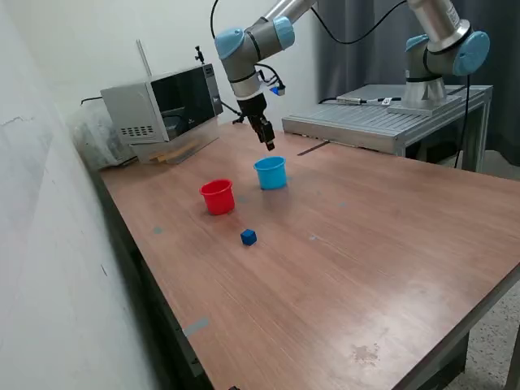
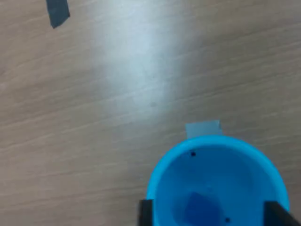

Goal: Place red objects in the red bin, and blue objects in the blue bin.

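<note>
While the hand [image 1: 269, 146] hovers above the blue bin [image 1: 270, 173], fingers apart, one blue cube [image 2: 200, 209] lies inside it.

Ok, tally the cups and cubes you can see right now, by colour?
Red cup: 1
Blue cup: 1
Blue cubes: 2, one on the table, one dark shape inside the blue cup
Red cubes: 0 visible
Total: 4
</note>
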